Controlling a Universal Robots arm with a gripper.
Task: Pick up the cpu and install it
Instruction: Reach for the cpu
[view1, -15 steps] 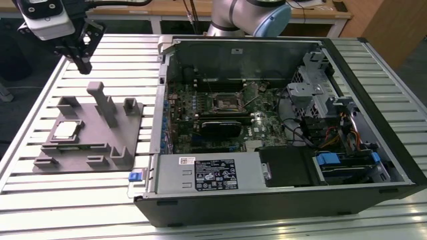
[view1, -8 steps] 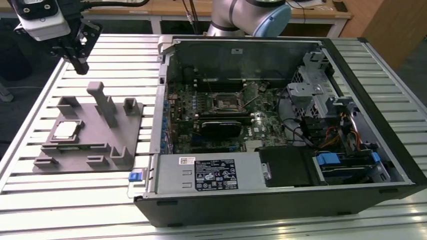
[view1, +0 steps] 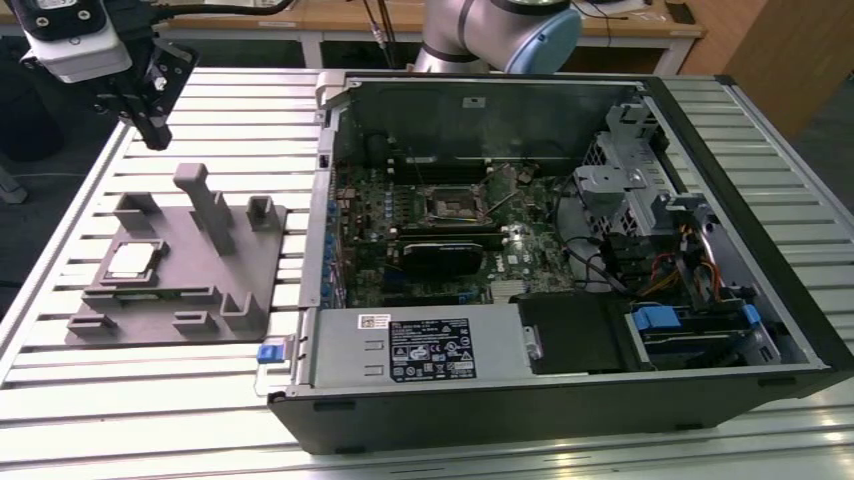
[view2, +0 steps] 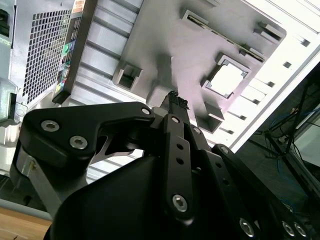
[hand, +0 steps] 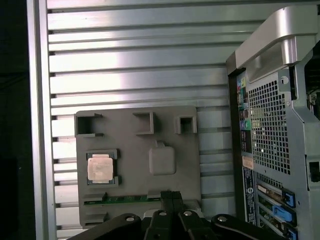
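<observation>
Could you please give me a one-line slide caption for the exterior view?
Shut gripper hangs over the table, clear of the cpu resting in its grey holder beside the open computer case.

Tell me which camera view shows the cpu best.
The first wrist view: it looks straight down on the cpu, unobstructed, lying in its pocket on the grey holder. The exterior view shows the cpu at a slant. The second wrist view shows the cpu obliquely, its top glaring white.

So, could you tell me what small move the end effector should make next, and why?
Probably slide across to hover over the cpu, which lies in the grey holder; the end effector hangs shut, empty, and off to one side.
</observation>
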